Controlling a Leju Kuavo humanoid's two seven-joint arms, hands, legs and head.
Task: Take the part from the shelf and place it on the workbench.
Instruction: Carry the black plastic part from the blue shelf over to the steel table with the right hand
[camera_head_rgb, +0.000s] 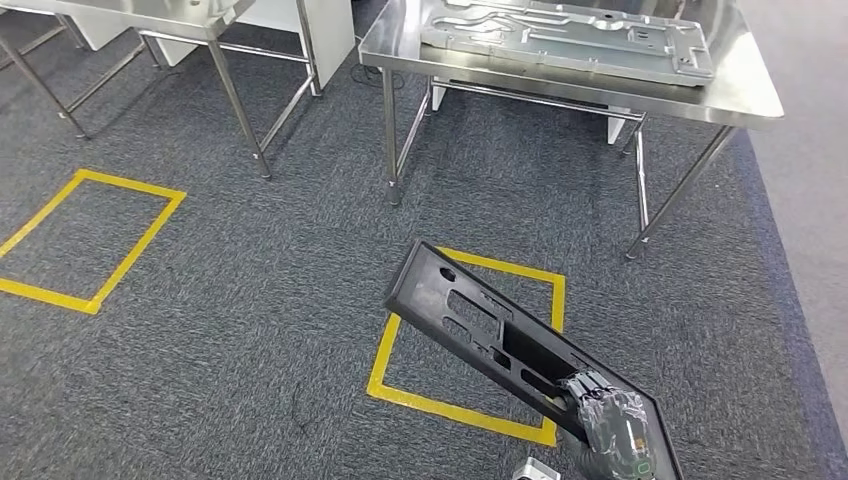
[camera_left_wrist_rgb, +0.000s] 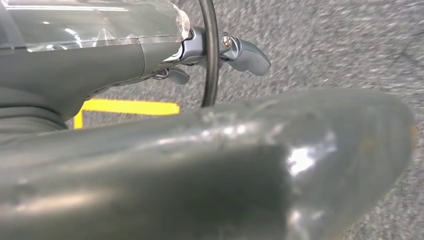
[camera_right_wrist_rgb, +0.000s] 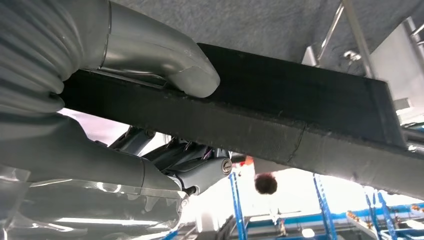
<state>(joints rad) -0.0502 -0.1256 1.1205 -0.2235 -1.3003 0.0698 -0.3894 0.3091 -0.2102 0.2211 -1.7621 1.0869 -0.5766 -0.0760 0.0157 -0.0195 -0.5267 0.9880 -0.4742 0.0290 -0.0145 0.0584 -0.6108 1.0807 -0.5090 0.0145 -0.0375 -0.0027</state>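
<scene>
The part (camera_head_rgb: 480, 325), one long flat black panel pierced with slots, is slanting over the carpet toward ten o'clock from the right hand (camera_head_rgb: 612, 425), whose fingers are gripping its near end. One steel workbench (camera_head_rgb: 745, 95) at one o'clock is carrying one silver plate (camera_head_rgb: 570, 35). The left hand (camera_left_wrist_rgb: 200, 165) is holding nothing, fingers apart. Two yellow floor squares (camera_head_rgb: 95, 240) are showing.

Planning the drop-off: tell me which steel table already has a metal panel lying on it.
The right-hand table, straight ahead of the carried black part: a large stamped metal panel lies on it. The left table shows none.
</scene>
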